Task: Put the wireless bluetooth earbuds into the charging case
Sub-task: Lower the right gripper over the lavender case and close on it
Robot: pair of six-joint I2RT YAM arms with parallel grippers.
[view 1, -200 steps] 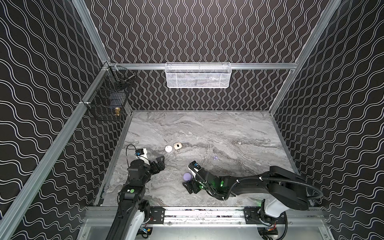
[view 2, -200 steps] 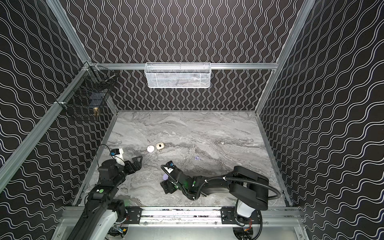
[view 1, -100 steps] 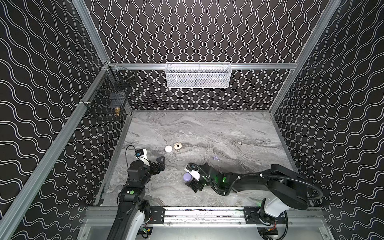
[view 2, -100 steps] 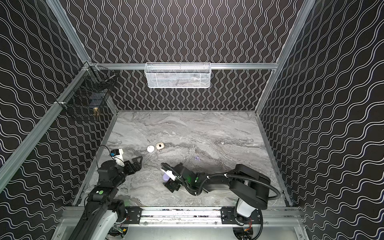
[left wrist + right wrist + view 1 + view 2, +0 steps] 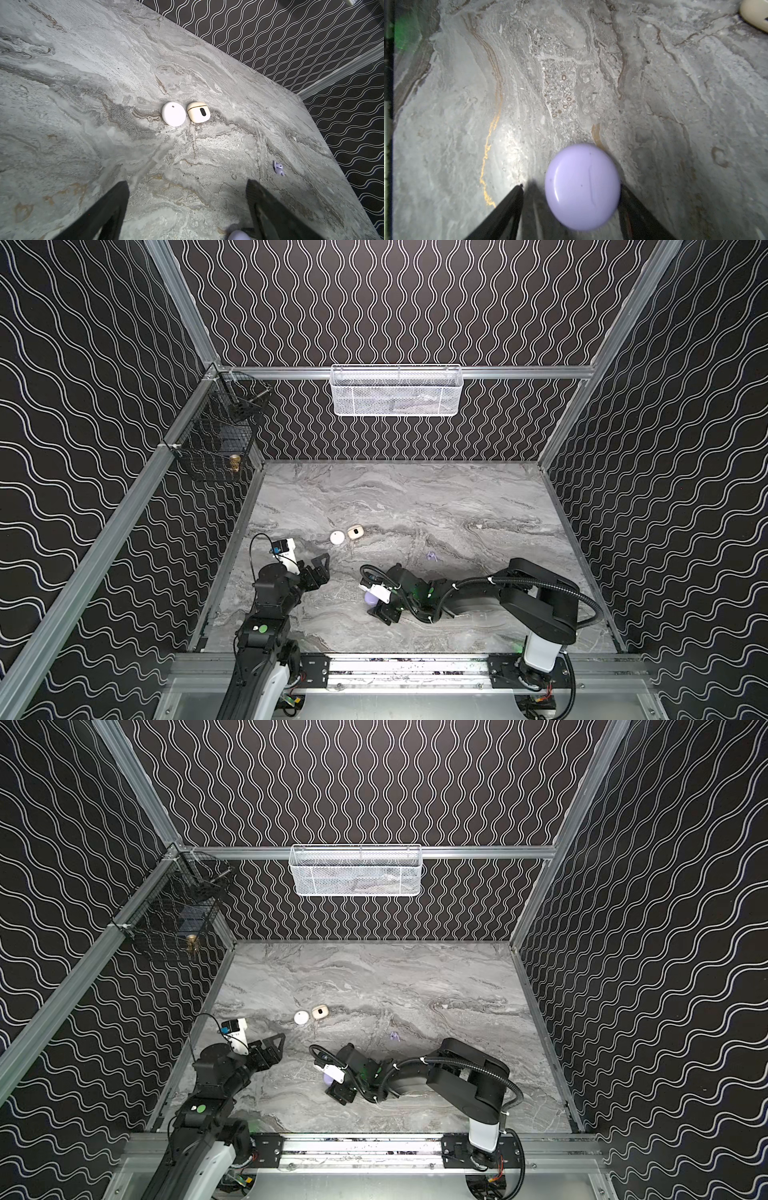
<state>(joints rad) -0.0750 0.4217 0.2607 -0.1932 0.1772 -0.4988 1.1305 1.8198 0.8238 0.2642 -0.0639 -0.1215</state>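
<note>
Right jaws are straddling the lavender case point(image 5: 582, 187) on the tabletop point(image 5: 654, 104) — not yet gripping; left jaws are hanging wide. The lavender earbud point(image 5: 431, 556) is lying well apart — the case is likely needing opening first.

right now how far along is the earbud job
Nothing visibly done: the lavender earbud lies loose on the table. In hand: the right gripper brackets the closed lavender case, not yet clamped. The left gripper is open, empty. Left: open the case, seat the earbud.

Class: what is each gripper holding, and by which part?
Nothing yet. The right gripper straddles the lavender case, with a gap beside one finger. The left gripper is open and empty.
</note>
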